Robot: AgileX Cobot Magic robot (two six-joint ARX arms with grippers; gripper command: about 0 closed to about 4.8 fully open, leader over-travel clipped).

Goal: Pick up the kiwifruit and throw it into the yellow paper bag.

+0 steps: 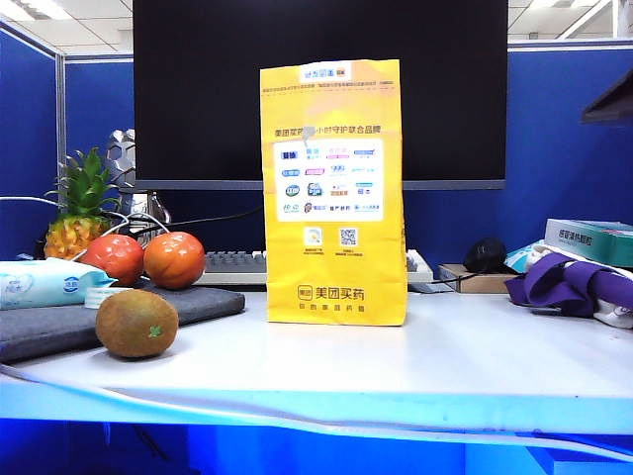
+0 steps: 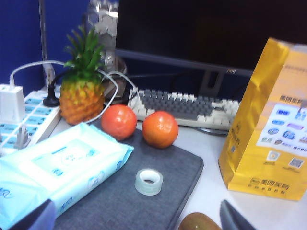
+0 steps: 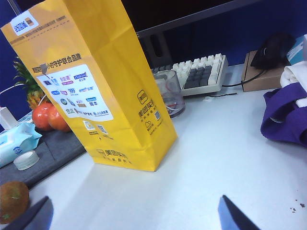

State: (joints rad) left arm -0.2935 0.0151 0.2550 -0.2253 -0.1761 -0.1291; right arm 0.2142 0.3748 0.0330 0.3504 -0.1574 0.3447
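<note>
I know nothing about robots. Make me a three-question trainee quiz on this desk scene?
1. True or false: the fuzzy brown kiwifruit is already inside the tall yellow paper bag.
2. How many shiny red tomatoes sit on the grey mat?
3. Left tool and right tool: open or shut?

Key: 1 false, it lies on the table; 2 two; 3 both open, holding nothing.

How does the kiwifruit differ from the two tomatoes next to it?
The kiwifruit is dull, fuzzy brown; the tomatoes are shiny red-orange. The kiwifruit is an oval lying on its side, while the tomatoes are rounder. It rests on the bare white table near the front edge; the tomatoes sit farther back on the grey mat, side by side. All three are about the same size, and neither gripper touches them.
</note>
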